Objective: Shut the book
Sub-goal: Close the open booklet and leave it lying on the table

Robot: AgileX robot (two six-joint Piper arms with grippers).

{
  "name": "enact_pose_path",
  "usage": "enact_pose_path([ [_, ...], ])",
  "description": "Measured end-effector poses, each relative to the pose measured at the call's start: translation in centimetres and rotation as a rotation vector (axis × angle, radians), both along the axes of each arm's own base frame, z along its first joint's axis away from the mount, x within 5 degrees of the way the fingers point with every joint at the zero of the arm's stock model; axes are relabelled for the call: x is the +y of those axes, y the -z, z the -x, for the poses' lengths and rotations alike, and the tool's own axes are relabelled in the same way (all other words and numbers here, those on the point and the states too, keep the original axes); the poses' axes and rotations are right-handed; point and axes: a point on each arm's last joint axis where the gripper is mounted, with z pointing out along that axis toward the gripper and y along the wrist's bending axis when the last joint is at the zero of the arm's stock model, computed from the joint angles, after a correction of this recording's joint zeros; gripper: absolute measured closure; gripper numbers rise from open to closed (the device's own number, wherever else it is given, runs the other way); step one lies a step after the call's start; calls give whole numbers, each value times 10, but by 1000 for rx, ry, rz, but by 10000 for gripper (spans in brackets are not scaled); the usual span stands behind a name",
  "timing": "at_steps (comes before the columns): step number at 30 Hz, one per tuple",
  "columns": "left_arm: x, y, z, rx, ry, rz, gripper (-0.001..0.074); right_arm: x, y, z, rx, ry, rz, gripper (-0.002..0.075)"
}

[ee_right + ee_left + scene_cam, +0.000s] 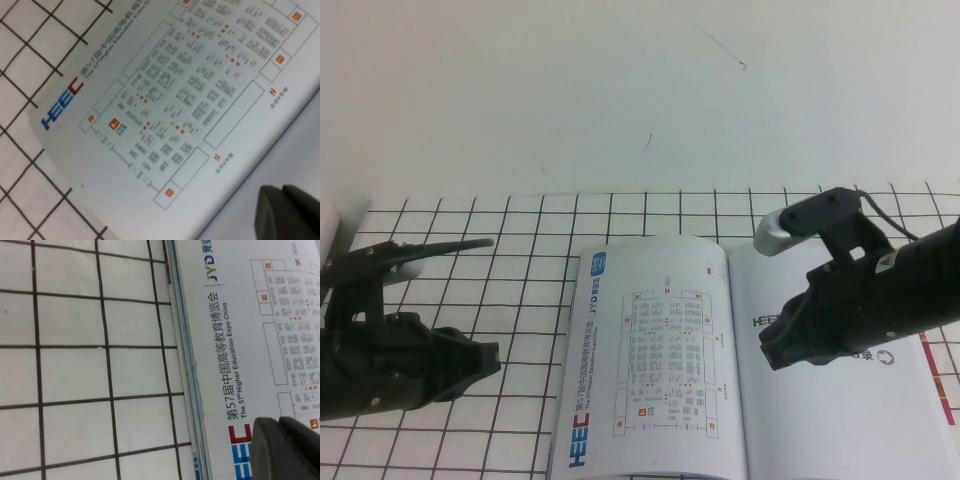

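**Book lies open flat, one gripper on each side of it**

The white paper book (660, 360) is open on the white desk with the black grid lines (520, 290), with its pages facing up. The left page carries a blue and red logo and a printed floor plan; the right page is mostly blank, and a pink strip shows at its outer edge.

The left gripper (485, 358) is beside the book, near the outer edge of the left page, over the bare desk. The right gripper (780, 350) is above the right page, close to the spine. For both grippers I cannot tell how far they are open, and I see nothing held in either one.

In my judgement the closing is not yet begun, because both pages lie flat. To do it well, one gripper should go under the outer edge of one page, where the left wrist view shows the thin page edges stacked together. It should lift the whole half, not only the top sheet, and turn it over the spine in an arc. I think the other gripper must move off the opposite page first, or it will be caught between the halves. The paper looks thin and may bend or slide on the desk.

No container is seen near the book.
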Motion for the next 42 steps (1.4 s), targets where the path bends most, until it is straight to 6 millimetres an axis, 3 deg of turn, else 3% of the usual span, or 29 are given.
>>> enact_pose_path([
  [7, -1, 14, -7, 61, -8, 8, 739, 16, 15, -29, 28, -11, 42, 729],
  [13, -2, 20, -10, 88, -14, 12, 739, 19, 42, -50, 88, -30, 190, 729],
  [25, 1, 34, -20, 103, -59, -9, 739, 19, 89, -65, 166, -53, 328, 729],
  [34, -6, 62, -32, 203, -81, 89, 739, 19, 94, -67, 188, -51, 341, 729],
  [42, -32, 71, -45, 130, 160, 320, 739, 20, 94, -67, 191, -54, 344, 729],
])
